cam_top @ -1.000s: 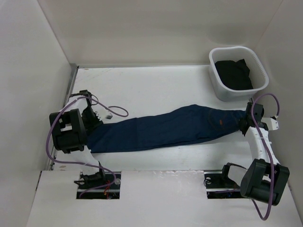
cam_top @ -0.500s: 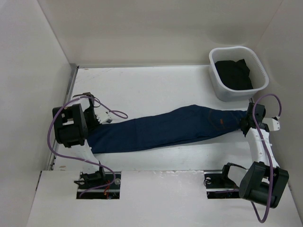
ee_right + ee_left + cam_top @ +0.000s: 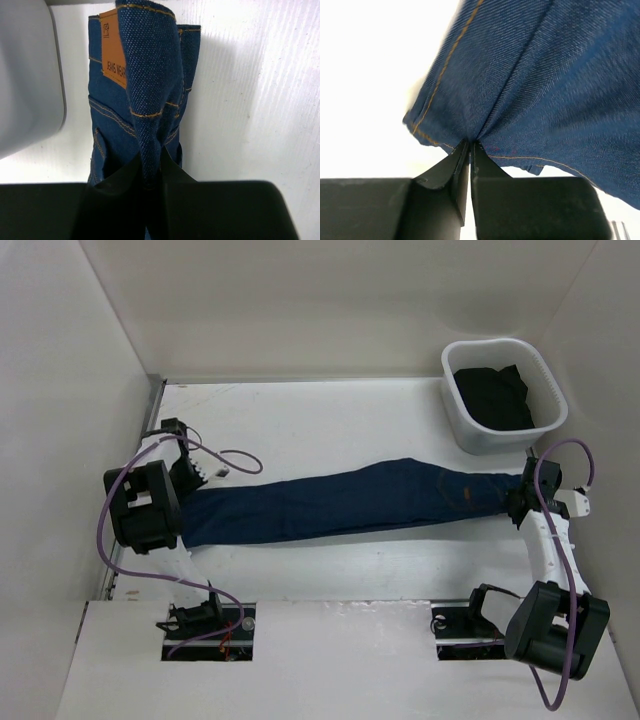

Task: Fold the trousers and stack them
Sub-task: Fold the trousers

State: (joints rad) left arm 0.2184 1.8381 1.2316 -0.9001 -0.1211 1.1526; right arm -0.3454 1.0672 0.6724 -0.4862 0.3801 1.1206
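The left tool [image 3: 470,146] is pressed together on a small pucker of the jeans' [image 3: 340,505] leg hem [image 3: 427,135]. That bite looks shallow, so the cloth could slide out once its weight comes onto it. The jeans lie stretched long across the desk [image 3: 320,430] from one tool to the other. If the arms lift or travel unevenly, the fold would likely land skewed or the legs would drag apart. The right tool [image 3: 152,167] is pinching a thick fold of waistband [image 3: 150,60] beside the leather patch [image 3: 114,50]. The white basket [image 3: 478,445] stands near it and could be knocked by a wide swing.

Count: two tools, one pair of jeans, one basket, and one dark garment [image 3: 495,395] inside it, as far as can be told.
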